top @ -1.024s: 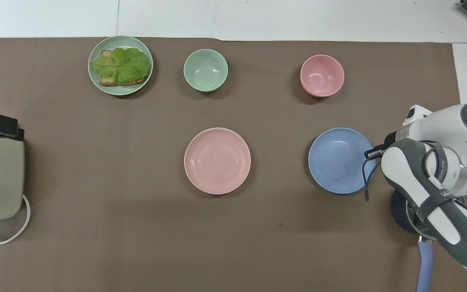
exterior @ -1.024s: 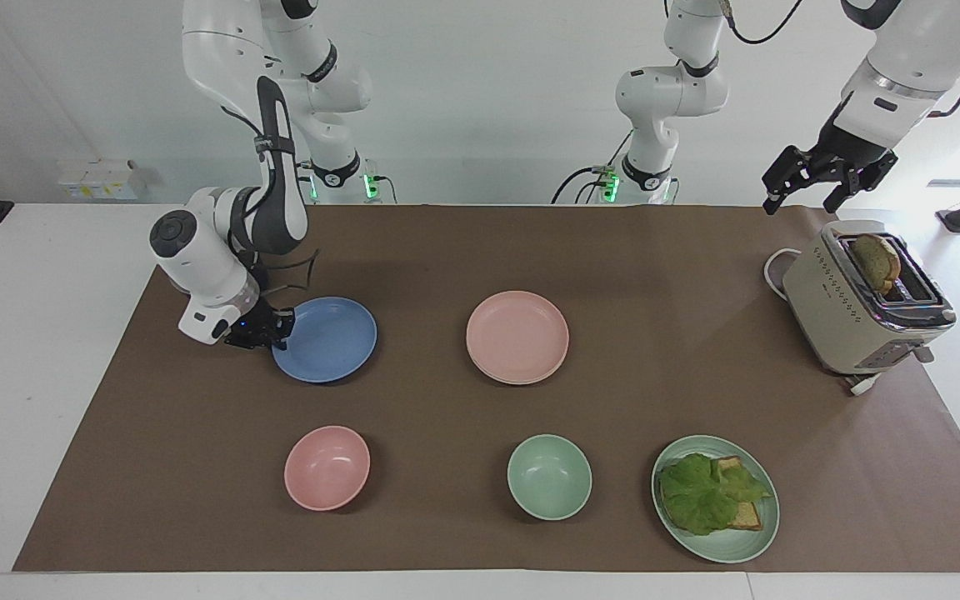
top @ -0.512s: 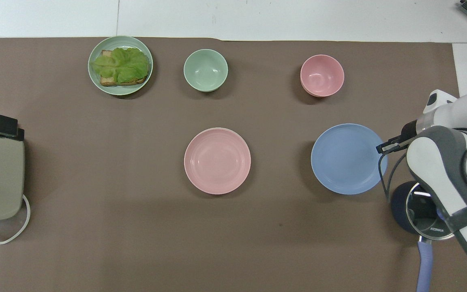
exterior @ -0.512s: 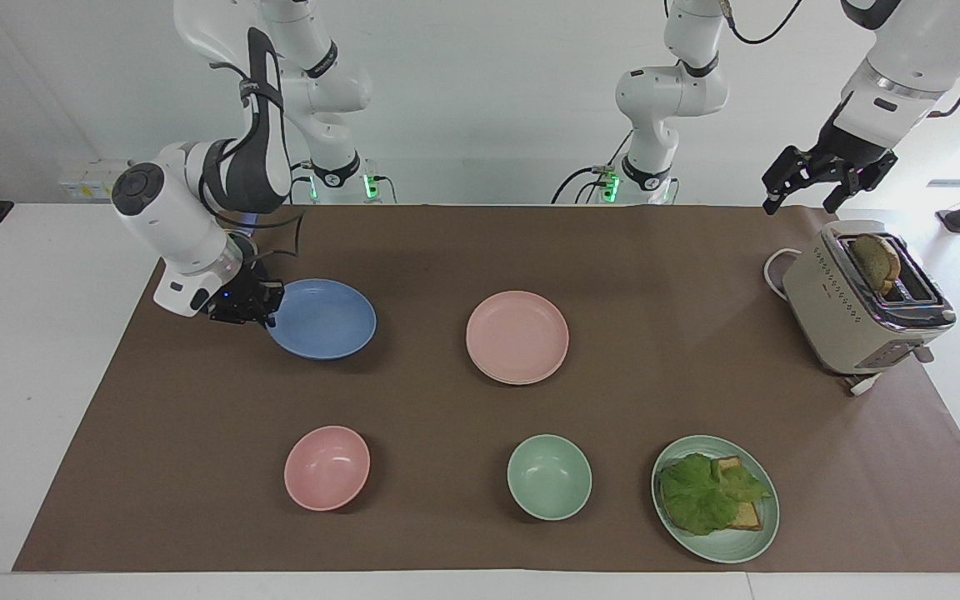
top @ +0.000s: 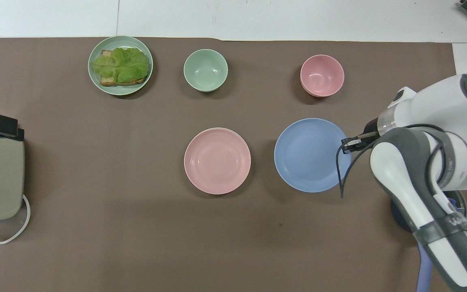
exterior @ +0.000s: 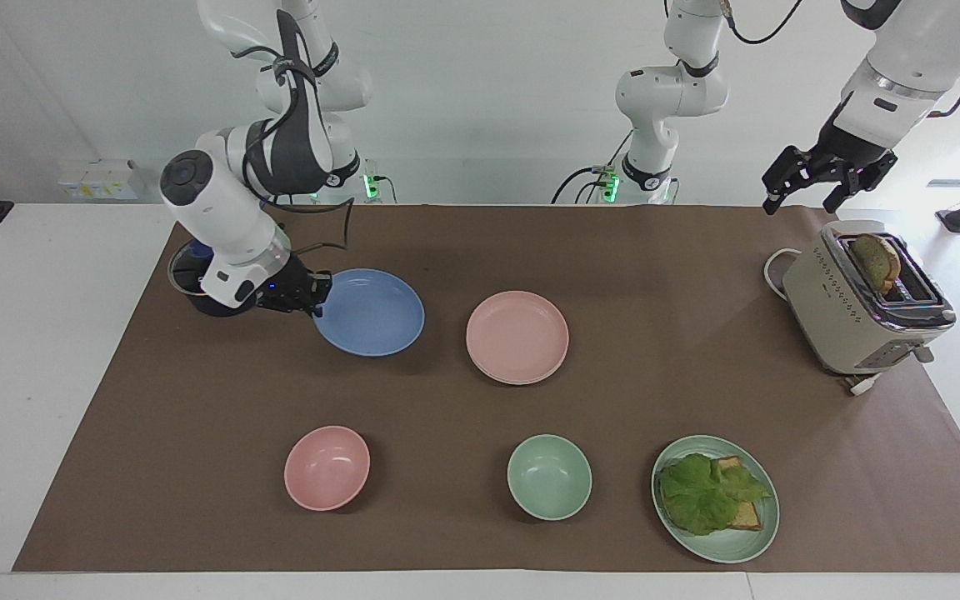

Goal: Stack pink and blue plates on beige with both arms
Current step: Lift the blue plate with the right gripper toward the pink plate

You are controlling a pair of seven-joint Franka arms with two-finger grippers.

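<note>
My right gripper (exterior: pixel 317 292) (top: pixel 349 142) is shut on the rim of the periwinkle blue plate (exterior: pixel 372 312) (top: pixel 306 155). It holds the plate roughly level, a little above the brown mat, beside the pink plate (exterior: pixel 517 337) (top: pixel 217 160). The pink plate lies at the mat's middle. A second pale rim shows under its edge; I cannot tell whether that is the beige plate. My left gripper (exterior: pixel 826 179) hangs open in the air over the mat's corner by the toaster, holding nothing; the overhead view shows only its fingers.
A pink bowl (exterior: pixel 327 467), a green bowl (exterior: pixel 549 477) and a green plate with lettuce on toast (exterior: pixel 715 498) line the mat's edge farthest from the robots. A beige toaster (exterior: pixel 867 300) holds a bread slice. A dark pan (exterior: pixel 197 287) sits under the right arm.
The right gripper has lifted the blue plate off the mat and carried it toward the pink plate. The left arm has not moved.
</note>
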